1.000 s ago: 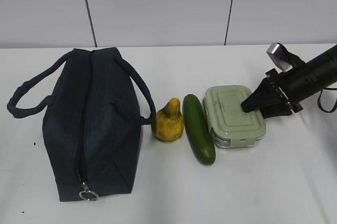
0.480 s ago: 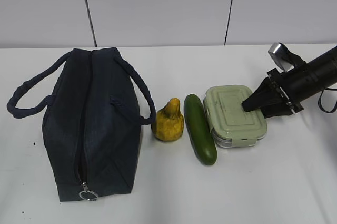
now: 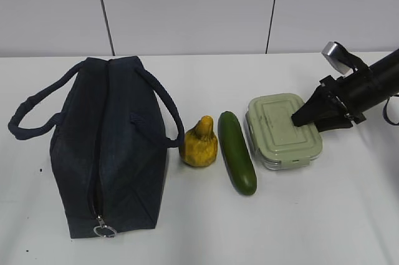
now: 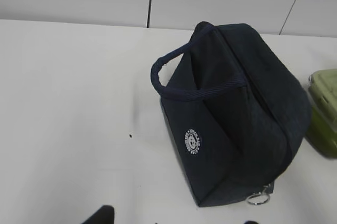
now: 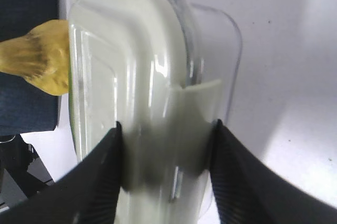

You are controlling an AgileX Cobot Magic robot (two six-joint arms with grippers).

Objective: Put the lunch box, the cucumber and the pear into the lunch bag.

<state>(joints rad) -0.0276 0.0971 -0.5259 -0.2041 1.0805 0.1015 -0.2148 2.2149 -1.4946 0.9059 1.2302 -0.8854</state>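
Fingers (image 5: pixel 100 176) of the right claw (image 3: pixel 300 119) sit on either side of the lunch box (image 3: pixel 283 130), pressed against its pale green lid and clear wall; the claw is closed on the box at its right end. In the exterior view the box appears raised at the gripped end, but whether it is clear of the tabletop (image 3: pixel 324 215) cannot be told.

Just left of the box, beyond the claw tips, lies the cucumber (image 3: pixel 236 151), lengthwise and apart from the box by a narrow gap. Touching or nearly touching the cucumber on its far side from the claw stands the pear (image 3: pixel 199 143), neck upward. In the right wrist view the pear (image 5: pixel 37 63) shows past the box edge.

Farthest from the right claw stands the lunch bag (image 3: pixel 106 146), upright, zipper along its top, ring pull (image 3: pixel 105 231) hanging at the near end.

Left claw: only dark tips (image 4: pixel 100 216) enter the left wrist view's lower edge, holding nothing visible; its opening cannot be told. The lunch bag (image 4: pixel 237 118) lies ahead of it.
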